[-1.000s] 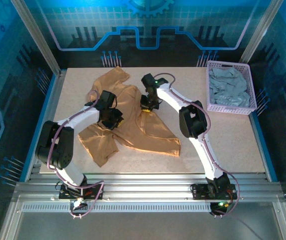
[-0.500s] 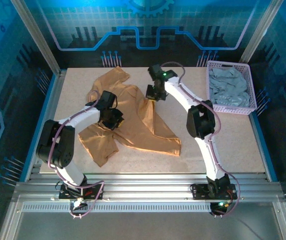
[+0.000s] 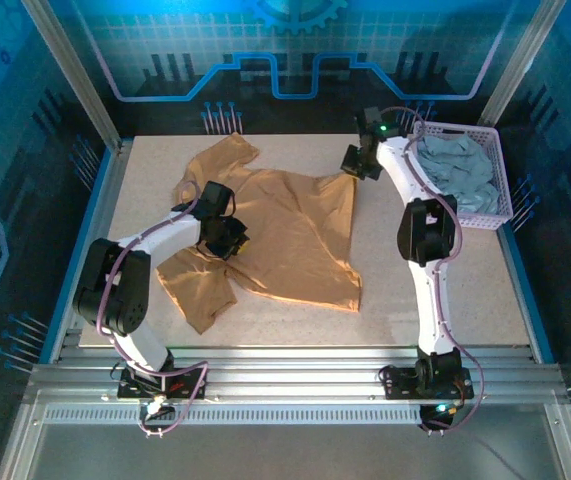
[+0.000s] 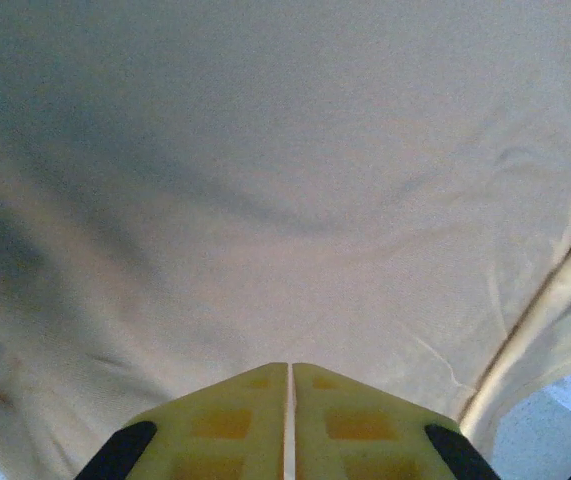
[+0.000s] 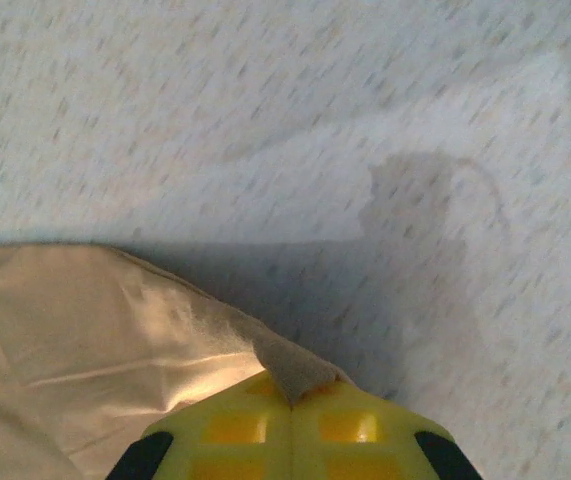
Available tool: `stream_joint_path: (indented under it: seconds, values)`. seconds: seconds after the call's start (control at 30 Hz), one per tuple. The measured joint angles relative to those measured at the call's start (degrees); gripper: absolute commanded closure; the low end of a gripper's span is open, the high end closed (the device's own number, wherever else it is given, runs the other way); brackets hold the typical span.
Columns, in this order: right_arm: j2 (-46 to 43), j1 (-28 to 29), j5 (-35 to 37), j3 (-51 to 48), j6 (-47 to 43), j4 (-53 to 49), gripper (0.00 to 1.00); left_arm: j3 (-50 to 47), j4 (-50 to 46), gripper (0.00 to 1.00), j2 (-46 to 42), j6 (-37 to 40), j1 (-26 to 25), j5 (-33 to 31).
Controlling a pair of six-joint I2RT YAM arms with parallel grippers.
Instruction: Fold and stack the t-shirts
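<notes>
From above, the tan shirt (image 3: pixel 295 230) lies rumpled across the middle of the bench (image 3: pixel 465 270). It looks soft and light, cloth that will sag and drag, so corners and hems seem the best places to take it. The right hand (image 3: pixel 352 165) pinches one corner near the far edge, beside the basket (image 3: pixel 505 170) that holds the grey shirt (image 3: pixel 455 175). The left hand (image 3: pixel 227 238) sits on the shirt's left part, its fingertips partly in view.

On the left wrist, the hand (image 4: pixel 291 370) is closed over tan cloth (image 4: pixel 285 180). Whether any of it is nipped, I can't tell.

On the right wrist, the hand (image 5: pixel 292 395) is closed on a corner peak, and the rest of the shirt (image 5: pixel 95 320) is cut off.
</notes>
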Motion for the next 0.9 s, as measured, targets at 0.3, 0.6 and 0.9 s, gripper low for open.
stream_joint_path:
  seconds: [0.3, 0.6, 0.9]
  values:
    - [10.82, -5.95, 0.5, 9.79, -1.6, -1.36, 1.0, 2.25, -1.64, 0.88, -0.11, 1.38, 0.0, 1.27]
    - [11.34, -9.14, 0.9, 11.69, -1.46, -1.77, 0.73, 3.56, -4.55, 0.79, -1.57, 4.02, 1.11, 1.7]
    - [-4.59, -6.64, 1.05, -8.17, -0.79, 0.59, 0.42, 4.39, -8.59, 0.71, -1.66, 9.09, 10.12, 1.16]
